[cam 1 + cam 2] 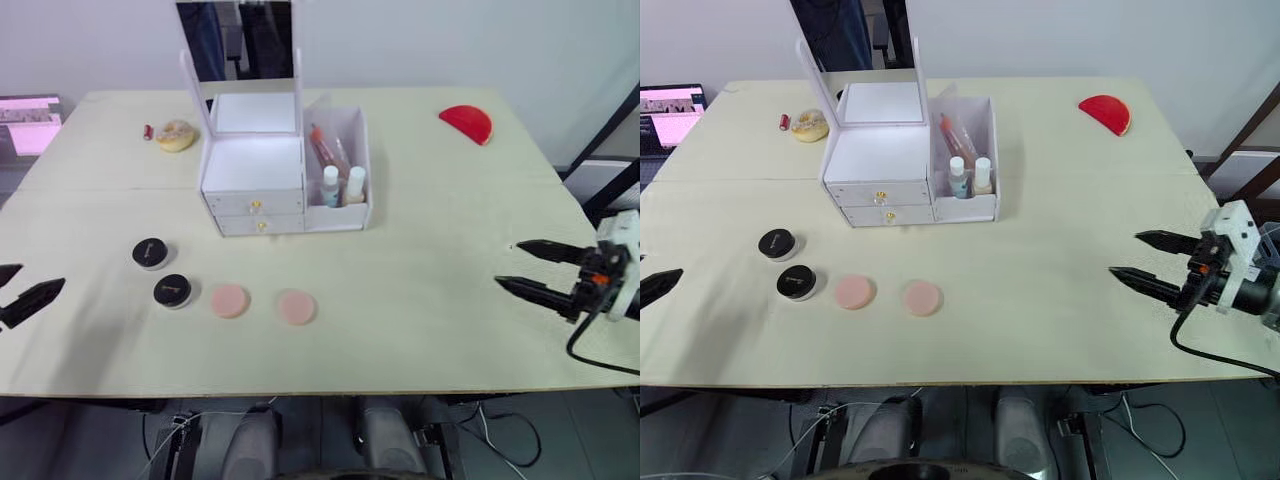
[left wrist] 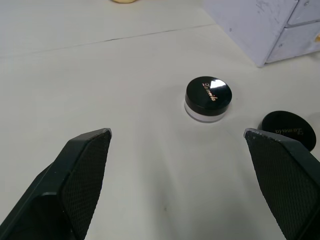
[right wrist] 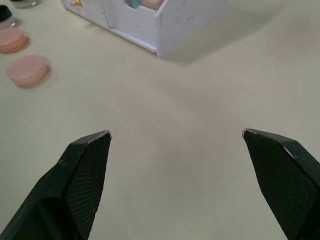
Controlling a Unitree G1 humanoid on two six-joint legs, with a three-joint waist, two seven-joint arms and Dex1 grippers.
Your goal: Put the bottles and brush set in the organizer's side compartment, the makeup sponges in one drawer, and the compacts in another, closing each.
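The table [image 1: 420, 300] was seen to be a pale cream. The organizer [image 1: 255, 180] was white, its two drawers fitted with small gold knobs [image 1: 257, 205]. In its side compartment, two white-capped bottles [image 1: 342, 187] were noted, one teal-blue and one beige, beside a pink-orange tube [image 1: 325, 148]. The two compacts [image 1: 160, 272] were topped with glossy black lids carrying gold lettering over pale bases. The two makeup sponges [image 1: 262, 303] were a soft salmon pink. A bright red half-round object [image 1: 466, 123] and a yellowish round item [image 1: 176, 134] were observed further back. The fingers [image 3: 82, 175] of both grippers were black with a fine cross-hatched texture.
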